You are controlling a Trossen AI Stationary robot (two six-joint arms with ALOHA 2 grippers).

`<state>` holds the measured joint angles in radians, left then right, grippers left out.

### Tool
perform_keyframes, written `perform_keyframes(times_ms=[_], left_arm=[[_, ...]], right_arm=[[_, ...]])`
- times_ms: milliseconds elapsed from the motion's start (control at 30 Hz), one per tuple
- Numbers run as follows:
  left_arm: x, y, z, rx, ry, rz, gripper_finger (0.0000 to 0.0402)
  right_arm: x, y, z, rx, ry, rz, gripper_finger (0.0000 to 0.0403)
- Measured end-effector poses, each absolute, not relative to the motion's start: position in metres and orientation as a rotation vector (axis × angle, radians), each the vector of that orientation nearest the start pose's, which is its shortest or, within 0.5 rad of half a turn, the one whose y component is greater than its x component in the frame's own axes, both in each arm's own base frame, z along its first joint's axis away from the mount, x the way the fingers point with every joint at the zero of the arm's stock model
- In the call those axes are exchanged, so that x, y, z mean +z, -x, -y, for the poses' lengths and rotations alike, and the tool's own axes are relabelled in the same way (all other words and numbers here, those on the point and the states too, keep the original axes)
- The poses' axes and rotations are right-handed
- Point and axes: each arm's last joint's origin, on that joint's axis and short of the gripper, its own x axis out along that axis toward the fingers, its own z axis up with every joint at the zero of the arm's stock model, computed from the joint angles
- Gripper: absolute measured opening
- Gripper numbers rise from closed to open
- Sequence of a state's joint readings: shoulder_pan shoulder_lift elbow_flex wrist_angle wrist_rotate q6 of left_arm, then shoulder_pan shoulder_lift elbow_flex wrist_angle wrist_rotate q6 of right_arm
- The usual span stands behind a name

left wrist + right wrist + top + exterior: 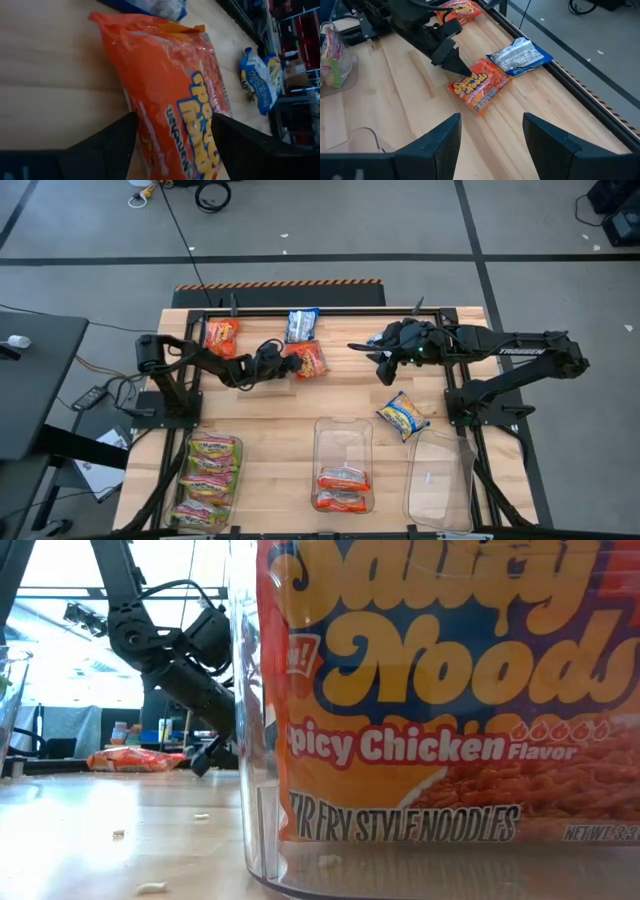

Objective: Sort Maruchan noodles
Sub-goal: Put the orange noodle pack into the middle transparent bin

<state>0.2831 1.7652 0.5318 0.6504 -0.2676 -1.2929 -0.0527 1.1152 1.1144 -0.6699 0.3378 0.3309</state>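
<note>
From above, the pale wooden-plank table stands on grey floor, and the left gripper is spread around an orange-red crinkly noodle packet near the far edge, beside a blue-and-silver packet, while the right gripper hovers spread and empty, well apart. At table level, the clear plastic rectangular bin with an orange packet inside fills the view, bright windows behind. Past the left wrist, dark fingers straddle the orange packet.
</note>
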Motion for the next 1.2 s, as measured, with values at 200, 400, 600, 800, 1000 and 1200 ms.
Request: perform_keyframes(times_ms=[200,400,600,800,1000,1200], left_arm=[[0.104,-0.286,-0.091,0.834,1.127,-0.216,0.0248],[0.111,-0.303,-0.096,0.903,1.033,-0.366,0.0184],[0.116,-0.321,-0.102,0.894,0.997,-0.385,0.0104],[0.149,-0.337,-0.106,0.805,0.848,-0.423,0.001],[0.207,-0.354,-0.102,0.696,0.604,-0.506,0.0007],[0.285,-0.377,-0.067,0.498,0.25,-0.615,0.0004]], right_arm=[[0.341,-0.222,0.021,-0.476,-0.2,-0.605,0.0217],[0.341,-0.222,0.021,-0.476,-0.199,-0.606,0.0217],[0.341,-0.222,0.022,-0.478,-0.199,-0.607,0.0217],[0.34,-0.22,0.02,-0.449,-0.19,-0.636,0.0217],[0.34,-0.21,0.009,-0.355,-0.13,-0.695,0.0202],[0.354,-0.188,0.0,-0.292,-0.063,-0.637,0.019]])
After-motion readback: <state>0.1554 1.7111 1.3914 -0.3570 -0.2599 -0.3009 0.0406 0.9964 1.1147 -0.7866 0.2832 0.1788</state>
